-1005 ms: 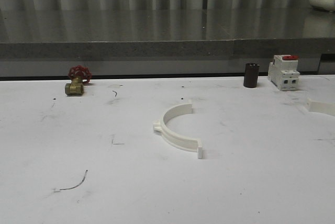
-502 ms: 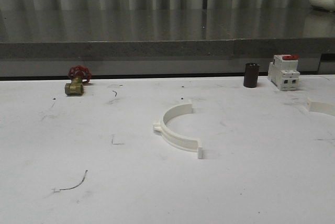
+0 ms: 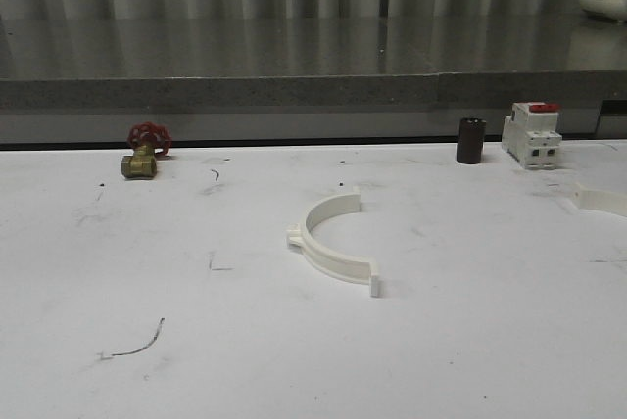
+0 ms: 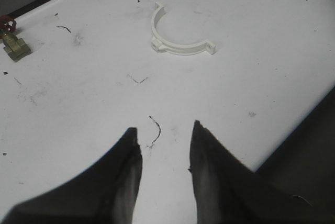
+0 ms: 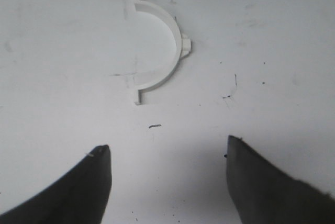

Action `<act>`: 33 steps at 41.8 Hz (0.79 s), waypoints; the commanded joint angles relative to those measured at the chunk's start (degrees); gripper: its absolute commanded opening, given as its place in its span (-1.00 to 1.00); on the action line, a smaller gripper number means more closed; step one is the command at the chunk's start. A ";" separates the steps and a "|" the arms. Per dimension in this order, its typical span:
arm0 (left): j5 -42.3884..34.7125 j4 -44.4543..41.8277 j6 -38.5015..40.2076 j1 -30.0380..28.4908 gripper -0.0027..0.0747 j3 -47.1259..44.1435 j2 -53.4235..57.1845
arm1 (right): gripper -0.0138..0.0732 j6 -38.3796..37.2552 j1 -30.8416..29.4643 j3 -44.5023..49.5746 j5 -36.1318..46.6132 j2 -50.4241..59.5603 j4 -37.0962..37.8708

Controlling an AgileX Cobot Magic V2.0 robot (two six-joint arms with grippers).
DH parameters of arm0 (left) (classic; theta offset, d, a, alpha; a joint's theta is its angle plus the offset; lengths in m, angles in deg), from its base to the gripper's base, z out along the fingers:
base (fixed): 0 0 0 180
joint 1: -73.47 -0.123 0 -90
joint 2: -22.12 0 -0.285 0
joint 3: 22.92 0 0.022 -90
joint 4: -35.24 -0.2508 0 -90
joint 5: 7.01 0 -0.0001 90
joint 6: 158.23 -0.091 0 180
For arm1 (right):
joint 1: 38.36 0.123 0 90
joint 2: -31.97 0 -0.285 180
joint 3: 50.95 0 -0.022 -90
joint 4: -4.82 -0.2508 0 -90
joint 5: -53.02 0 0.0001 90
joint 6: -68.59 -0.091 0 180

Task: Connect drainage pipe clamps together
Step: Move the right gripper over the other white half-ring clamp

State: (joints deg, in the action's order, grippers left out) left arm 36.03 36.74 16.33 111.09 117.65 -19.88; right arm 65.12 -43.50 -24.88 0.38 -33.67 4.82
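One white plastic semicircular clamp half (image 3: 331, 244) lies flat near the middle of the white table, its open side facing right and away from the robot, a small square tab at each end and a little lug on the outer curve. The second white plastic half-ring (image 3: 601, 198) sits well apart at the far right edge, partly cut off.

One low front camera, two wrist cameras looking down

We face forward across the desk (image 3: 147, 272) to the back ledge; both views share the central half-ring (image 3: 328, 243), (image 4: 178, 46) with our left wrist
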 commanded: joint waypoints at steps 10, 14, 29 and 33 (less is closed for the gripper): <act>-3.63 0.59 0.09 -0.05 -0.34 1.63 -0.02 | 0.47 0.03 -1.11 -8.08 1.77 -17.26 0.00; -3.63 0.59 0.09 -0.05 -0.34 1.63 -0.02 | 0.47 0.35 -1.11 -9.49 3.19 -21.67 0.00; -3.63 0.59 0.09 -0.05 -0.34 1.63 -0.02 | 0.47 1.30 -1.11 -17.56 6.97 -38.61 3.17; -3.63 0.59 0.09 -0.05 -0.34 1.63 -0.02 | 0.47 1.35 -1.19 -20.26 6.28 -42.59 3.54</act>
State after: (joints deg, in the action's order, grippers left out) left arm 36.03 36.74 16.33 111.09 117.65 -19.88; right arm 65.59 -44.39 -41.62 5.95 -75.79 7.20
